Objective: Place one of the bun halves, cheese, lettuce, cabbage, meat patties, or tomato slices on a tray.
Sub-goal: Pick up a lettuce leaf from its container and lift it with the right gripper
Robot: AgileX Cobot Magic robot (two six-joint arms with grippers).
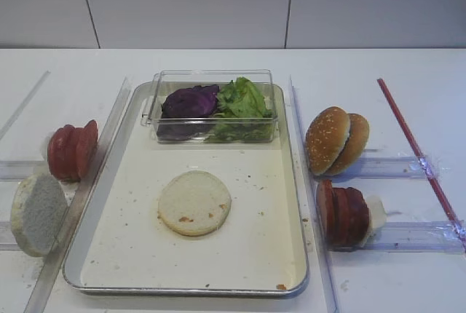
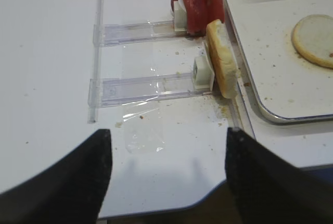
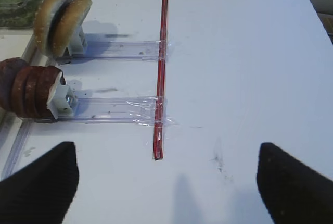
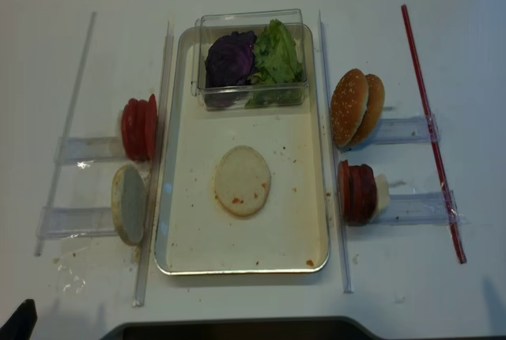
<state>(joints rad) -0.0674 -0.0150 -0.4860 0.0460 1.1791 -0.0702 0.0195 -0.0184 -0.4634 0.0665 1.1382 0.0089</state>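
Observation:
A metal tray (image 1: pixel 262 244) holds one flat bun half (image 1: pixel 194 202) and a clear box with purple cabbage (image 1: pixel 189 102) and lettuce (image 1: pixel 244 100). Left of the tray stand tomato slices (image 1: pixel 73 151) and a bun half (image 1: pixel 38 213) on clear racks. On the right, bun halves (image 1: pixel 335 140) and meat patties (image 1: pixel 342 215) stand in the same way. Cheese is out of view. My left gripper (image 2: pixel 169 140) hangs open and empty over the table's front left. My right gripper (image 3: pixel 166 153) is open and empty over the table, right of the patties (image 3: pixel 28 95).
A red strip (image 1: pixel 419 153) is taped along the far right. Clear rails (image 1: pixel 300 153) run along both sides of the tray. The table's front edge (image 2: pixel 208 203) lies just under the left gripper. Crumbs and a tape patch (image 2: pixel 145 130) lie near it.

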